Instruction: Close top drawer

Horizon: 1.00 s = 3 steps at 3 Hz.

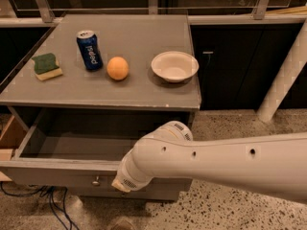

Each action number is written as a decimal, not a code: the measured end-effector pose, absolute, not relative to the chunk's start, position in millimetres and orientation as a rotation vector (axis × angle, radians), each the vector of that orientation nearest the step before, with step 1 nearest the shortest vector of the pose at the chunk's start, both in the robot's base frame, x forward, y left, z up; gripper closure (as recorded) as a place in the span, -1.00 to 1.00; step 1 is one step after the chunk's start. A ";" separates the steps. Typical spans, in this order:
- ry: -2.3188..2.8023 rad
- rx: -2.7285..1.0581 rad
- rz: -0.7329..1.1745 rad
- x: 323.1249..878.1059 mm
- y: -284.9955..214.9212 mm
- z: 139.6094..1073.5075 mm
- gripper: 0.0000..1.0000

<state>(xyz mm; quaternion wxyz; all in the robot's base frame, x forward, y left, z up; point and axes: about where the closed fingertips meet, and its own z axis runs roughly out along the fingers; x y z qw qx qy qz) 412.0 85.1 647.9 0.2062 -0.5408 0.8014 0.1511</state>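
Note:
The top drawer (57, 174) is a wide, shallow grey drawer, pulled out from under the cabinet top, and its inside shows nothing. Its flat front panel carries a small round metal knob (96, 180). My white arm reaches in from the right across the drawer's front. My gripper (122, 185) is at the arm's end, low against the drawer front, just right of the knob. The arm hides most of the gripper.
On the grey cabinet top (144, 92) stand a green-and-yellow sponge (46, 66), a blue soda can (89, 50), an orange (117, 68) and a white bowl (174, 66). Cables (48, 200) lie on the floor at the lower left. A white post (283, 75) leans at the right.

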 end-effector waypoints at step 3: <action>2.151 -1.495 0.283 467.8 108.1 661.4 1.00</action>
